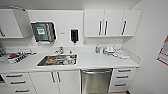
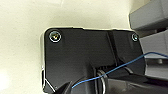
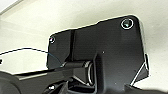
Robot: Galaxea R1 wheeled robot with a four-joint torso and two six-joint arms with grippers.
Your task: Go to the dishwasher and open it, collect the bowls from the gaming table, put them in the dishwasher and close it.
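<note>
Head view: the dishwasher (image 1: 96,80) sits shut under the white counter (image 1: 100,62), just right of the sink (image 1: 58,60), beside drawers (image 1: 122,80). Left and right wrist views: dark wrist plates against pale surfaces; I cannot tell either gripper's state.

White countertop (image 1: 95,62) carries a dish rack (image 1: 15,56); bottle (image 1: 97,49); folded cloths (image 1: 121,54).
</note>
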